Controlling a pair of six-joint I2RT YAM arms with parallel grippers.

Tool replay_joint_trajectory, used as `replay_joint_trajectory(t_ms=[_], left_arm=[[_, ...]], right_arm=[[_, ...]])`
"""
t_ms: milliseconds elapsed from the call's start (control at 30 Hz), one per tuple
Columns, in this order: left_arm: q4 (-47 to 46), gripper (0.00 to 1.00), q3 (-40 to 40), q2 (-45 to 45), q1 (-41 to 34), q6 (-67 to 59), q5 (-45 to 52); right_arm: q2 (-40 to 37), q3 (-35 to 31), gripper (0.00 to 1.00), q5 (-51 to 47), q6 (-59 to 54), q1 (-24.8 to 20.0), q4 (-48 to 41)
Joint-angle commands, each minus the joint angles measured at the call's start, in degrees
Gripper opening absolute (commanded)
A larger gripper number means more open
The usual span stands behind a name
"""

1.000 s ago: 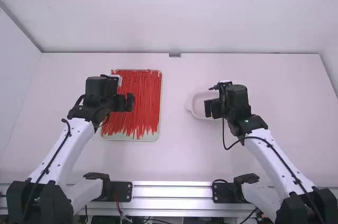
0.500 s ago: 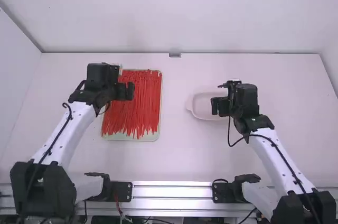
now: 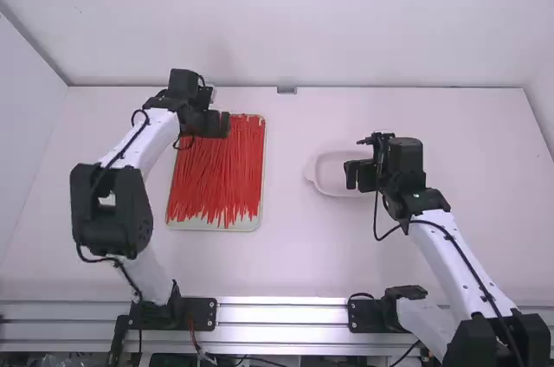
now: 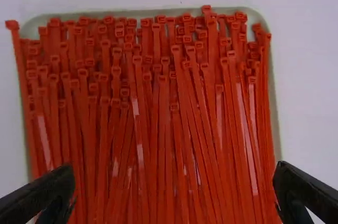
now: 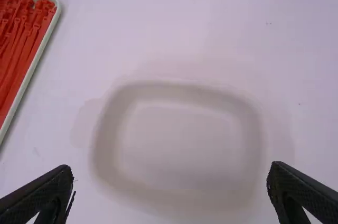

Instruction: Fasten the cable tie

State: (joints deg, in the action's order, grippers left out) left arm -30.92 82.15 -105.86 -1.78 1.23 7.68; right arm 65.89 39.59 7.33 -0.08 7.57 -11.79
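Glossy red plastic cable ties (image 4: pixel 158 123); smooth matt white dish (image 5: pixel 177 145).

White table (image 3: pixel 286 246), plain white walls (image 3: pixel 286 12) (soft, even light)

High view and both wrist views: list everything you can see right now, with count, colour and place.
red plastic cable ties: many, red, lying lengthwise in the tray
pale green flat tray: one, pale green, left half of the table
white oval dish: one, white, right of the tray
white table: one, white, under everything
left gripper: one, black, open, over the tray's far end
right gripper: one, black, open, above the dish
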Motion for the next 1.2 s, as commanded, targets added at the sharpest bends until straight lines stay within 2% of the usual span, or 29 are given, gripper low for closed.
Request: replay_joint_trajectory(t_ms=[0,200,1167], left_arm=[[-0.7,0.99,3.58,-3.17,-0.55,-2.14,-0.02],[-0.33,0.99,7.28,-8.31,-0.57,-2.12,-0.33],[12.92,0.99,7.21,-16.65,-2.4,-0.52,-2.58]], right_arm=[[0.39,1.68,0.98,0.37,0.2,-0.09,-0.39],[0.39,1.68,0.98,0.33,0.22,0.13,-0.46],[0.39,1.68,0.98,0.33,0.2,0.17,-0.46]])
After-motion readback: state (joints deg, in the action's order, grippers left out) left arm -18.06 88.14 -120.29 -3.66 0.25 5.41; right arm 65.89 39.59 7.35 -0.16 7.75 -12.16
